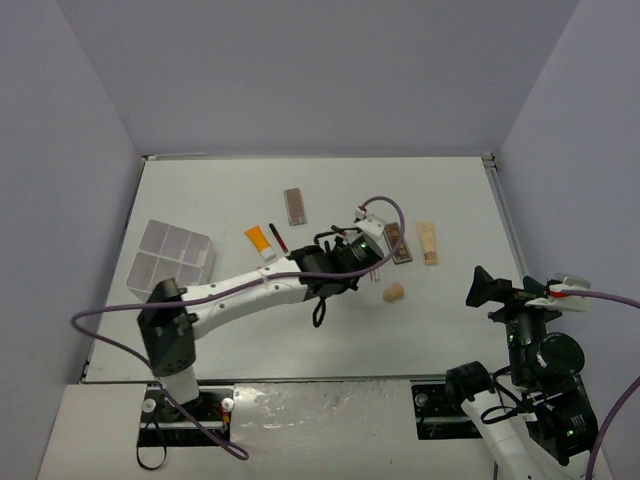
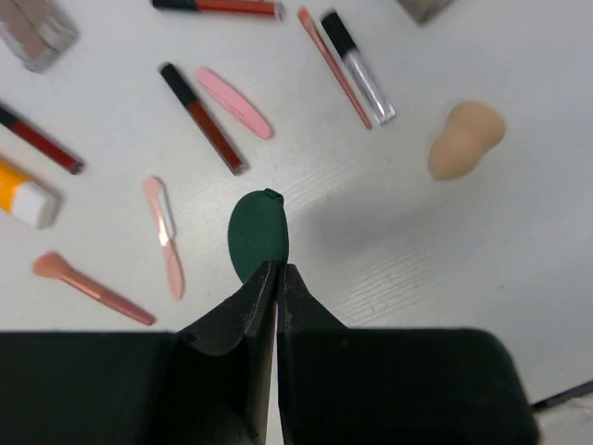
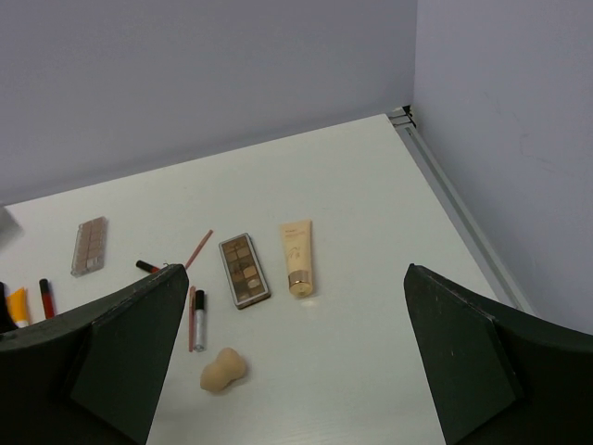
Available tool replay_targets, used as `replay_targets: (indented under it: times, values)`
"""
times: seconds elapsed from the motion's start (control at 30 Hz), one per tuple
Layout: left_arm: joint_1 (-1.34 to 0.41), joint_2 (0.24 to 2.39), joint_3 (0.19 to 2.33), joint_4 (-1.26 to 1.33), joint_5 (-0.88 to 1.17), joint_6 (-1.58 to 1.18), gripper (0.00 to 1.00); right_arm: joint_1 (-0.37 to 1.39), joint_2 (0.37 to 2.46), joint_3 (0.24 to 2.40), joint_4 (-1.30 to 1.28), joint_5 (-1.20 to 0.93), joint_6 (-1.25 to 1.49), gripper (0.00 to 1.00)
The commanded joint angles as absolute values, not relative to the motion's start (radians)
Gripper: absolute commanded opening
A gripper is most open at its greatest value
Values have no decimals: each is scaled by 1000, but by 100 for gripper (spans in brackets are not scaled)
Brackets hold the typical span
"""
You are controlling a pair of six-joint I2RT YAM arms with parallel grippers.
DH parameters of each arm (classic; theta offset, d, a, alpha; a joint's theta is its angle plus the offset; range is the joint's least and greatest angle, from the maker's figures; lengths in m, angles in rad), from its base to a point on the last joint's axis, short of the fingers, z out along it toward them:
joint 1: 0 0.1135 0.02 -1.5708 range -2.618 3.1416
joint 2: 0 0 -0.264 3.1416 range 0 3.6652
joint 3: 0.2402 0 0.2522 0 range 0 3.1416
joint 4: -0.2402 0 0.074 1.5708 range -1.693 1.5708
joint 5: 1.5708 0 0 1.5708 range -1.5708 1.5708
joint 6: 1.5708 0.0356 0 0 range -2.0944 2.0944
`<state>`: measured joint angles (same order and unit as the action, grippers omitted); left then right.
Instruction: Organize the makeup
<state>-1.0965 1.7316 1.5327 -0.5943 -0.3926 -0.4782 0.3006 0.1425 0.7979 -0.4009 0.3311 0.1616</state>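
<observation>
Left wrist view shows the dark green disc (image 2: 258, 232) held up above the white table (image 2: 482, 278), left of the beige sponge (image 2: 466, 139) and well apart from it. The left gripper (image 2: 278, 275) has its jaws pressed together on the disc's near rim only, and most of the disc sticks out past the tips.

That thin bite is the main risk. On a carry the disc could swivel or slip free. It would then drop among the loose pieces lying farther from the sponge on the same side, such as the dark-red stick (image 2: 202, 118) and the pink spatula (image 2: 165, 236). I cannot tell from this angle how deep the rim sits between the tips.

The top external view hides the disc under the left gripper's wrist. It alone shows the six-compartment box (image 1: 170, 255), far left of the sponge, so any carry there looks long for such a hold. It also shows the right gripper (image 1: 487, 287) hanging to the sponge's right. The right wrist view shows those jaws spread wide with nothing between them. It also shows an eyeshadow palette (image 3: 245, 270) and the beige tube (image 3: 296, 255) just beyond the sponge, but no disc.
</observation>
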Motion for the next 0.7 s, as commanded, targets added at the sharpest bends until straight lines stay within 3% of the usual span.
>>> replay_targets:
  times: [0.0,0.33,0.5,0.67]
  values:
    - [-942,1450,1472,-673,-398,-449,0,299,153,807,-310,318,172,100]
    - [-342,1214,1296,-701,-89,-330,0,306,134,805,-310,316,173,100]
    - [-106,1264,1264,-674,70,-267,0,310,122,803,-310,316,172,100]
    - [-7,1364,1289,-643,190,-247,0,314,119,802,-310,318,172,100]
